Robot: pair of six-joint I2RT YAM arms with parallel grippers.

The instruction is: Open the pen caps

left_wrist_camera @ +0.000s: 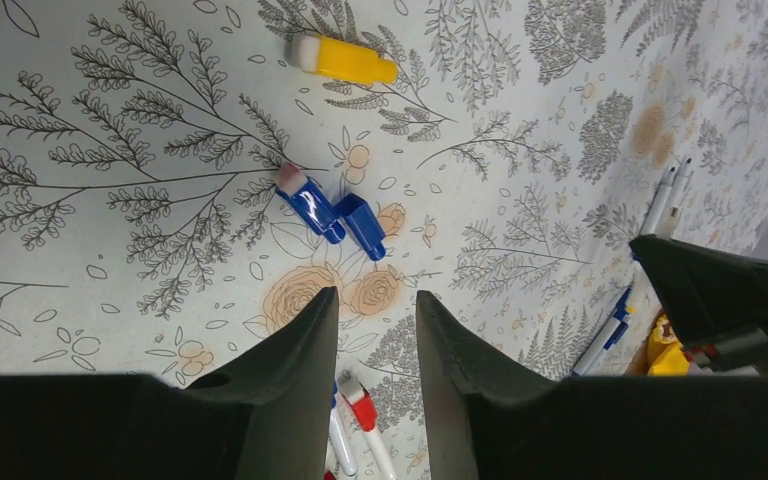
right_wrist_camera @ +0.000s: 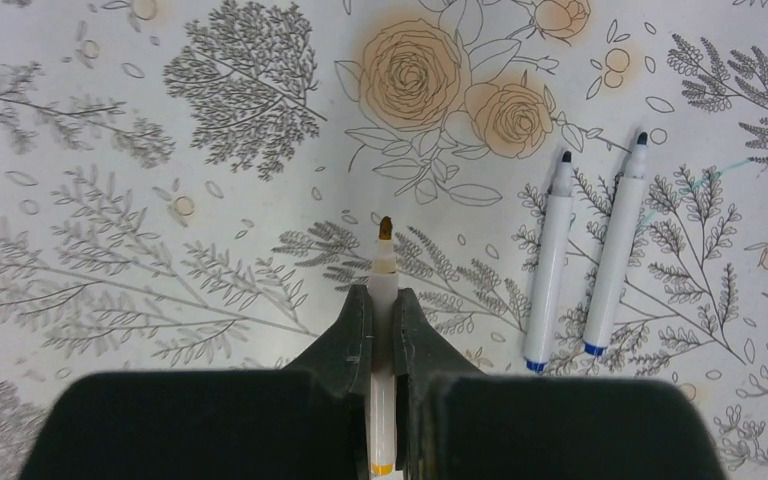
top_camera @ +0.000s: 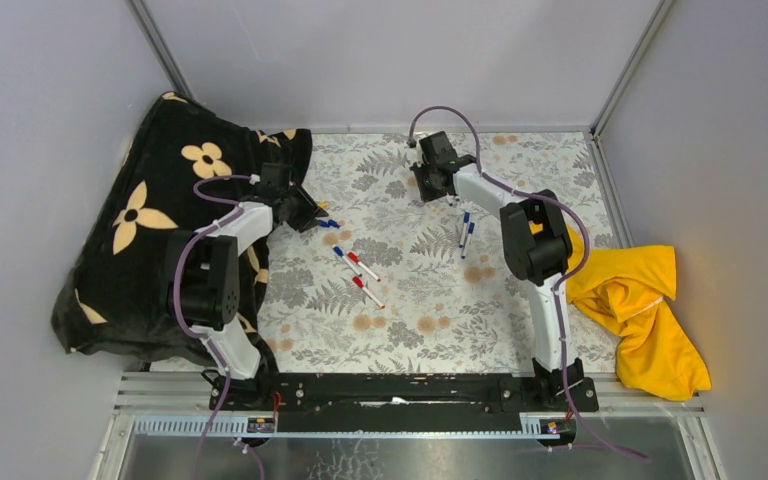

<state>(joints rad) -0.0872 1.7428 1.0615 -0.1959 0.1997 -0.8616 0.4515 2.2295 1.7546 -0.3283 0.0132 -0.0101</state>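
Black flower-print cloth (top_camera: 140, 235): heaped at the far left, its inner edge hidden by the left arm.
Left gripper (left_wrist_camera: 375, 300): fingers apart, nothing between them, hanging over the floral tablecloth (left_wrist_camera: 110, 150) just short of the loose caps.
Yellow cap (left_wrist_camera: 345, 60): lies alone on the tablecloth, off its pen.
Blue caps (left_wrist_camera: 310, 205): two, touching, off their pens, near the yellow cap.
Capped pens (top_camera: 363, 265): five on the table, three blue caps and two red, all still on. In the left wrist view the fingers cut them off.
Right gripper (right_wrist_camera: 381, 295): clamped on the yellow-marked pen (right_wrist_camera: 384, 262). Its bare brownish tip points forward and its rear is visible between the fingers.
Uncapped pens (right_wrist_camera: 548, 270): two side by side, dark tips bare, blue tail ends, just right of the held pen.
Yellow cloth (top_camera: 640, 300): crumpled at the right table edge.
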